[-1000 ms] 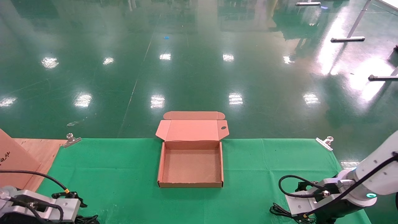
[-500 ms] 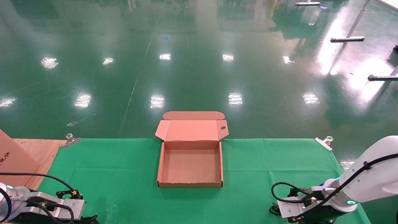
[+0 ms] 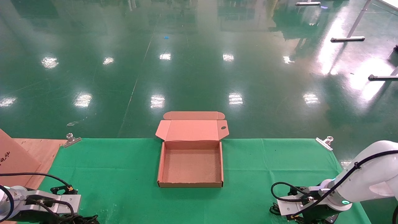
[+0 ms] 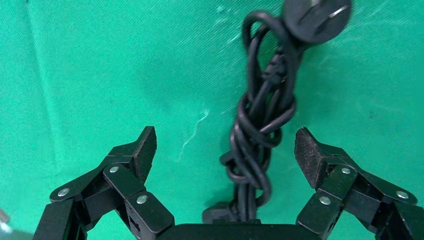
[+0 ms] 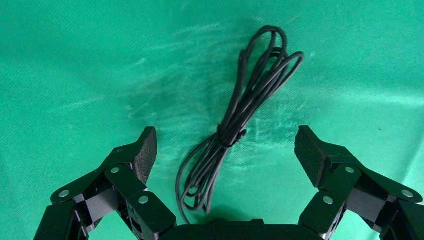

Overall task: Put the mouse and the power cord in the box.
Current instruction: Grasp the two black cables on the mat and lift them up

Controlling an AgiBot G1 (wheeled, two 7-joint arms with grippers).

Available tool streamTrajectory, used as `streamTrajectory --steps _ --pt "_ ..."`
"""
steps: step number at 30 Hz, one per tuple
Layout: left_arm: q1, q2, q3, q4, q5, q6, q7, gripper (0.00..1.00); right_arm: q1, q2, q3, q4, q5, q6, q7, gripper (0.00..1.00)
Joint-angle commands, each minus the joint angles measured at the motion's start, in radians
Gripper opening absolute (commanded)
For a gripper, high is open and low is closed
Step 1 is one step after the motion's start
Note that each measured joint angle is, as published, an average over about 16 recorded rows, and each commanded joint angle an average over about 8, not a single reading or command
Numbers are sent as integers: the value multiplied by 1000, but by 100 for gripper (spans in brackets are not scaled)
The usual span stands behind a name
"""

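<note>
**A:** Tan cardboard, lid folded back: the box sits on the green cloth in the middle of the table, with nothing in it yet. Where are the two things?

**B:** Down at the near edge, one under each arm. The left gripper hangs over the power cord, its fingers spread wide and touching nothing. The knotted bundle lies between them, nearer one finger than the other, with the round plug out beyond the tips.

**A:** And the right?

**B:** The right gripper is also spread wide and holds nothing. Between its fingers lies a thin looped cable, pinched at a tie midway. I take it for the mouse's cable, but the mouse itself is not in view.

**A:** How will the cord handle?

**B:** I'd judge it light and limp. Grabbed by a loose loop, it would sag and trail. The tight twist in the middle of the bundle looks the best hold, since several strands lie together there and would fill the pads.

**A:** Slippery?

**B:** The sheath looks smooth, so a thin pinch might slide. The plug is hard and rounded, a worse place to grip.
</note>
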Motion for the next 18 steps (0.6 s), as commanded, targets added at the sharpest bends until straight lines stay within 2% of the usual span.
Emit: streamTrajectory --steps 1,2,3,4,18 --pt "-2 4 0 13 1 -22 3 23 8 -10 3 -33 6 9 -22 14" --pt "-1 6 0 16 1 -28 5 10 10 -13 5 -45 8 12 -32 7" --pt "0 7 0 20 1 -33 7 2 12 -15 6 -58 11 15 -43 2" --pt "1 9 0 23 1 -37 9 0 14 -18 8 -69 15 17 -53 0" --pt "-6 13 -1 48 -1 -37 30 0 45 -38 31 -181 50 44 -158 0"
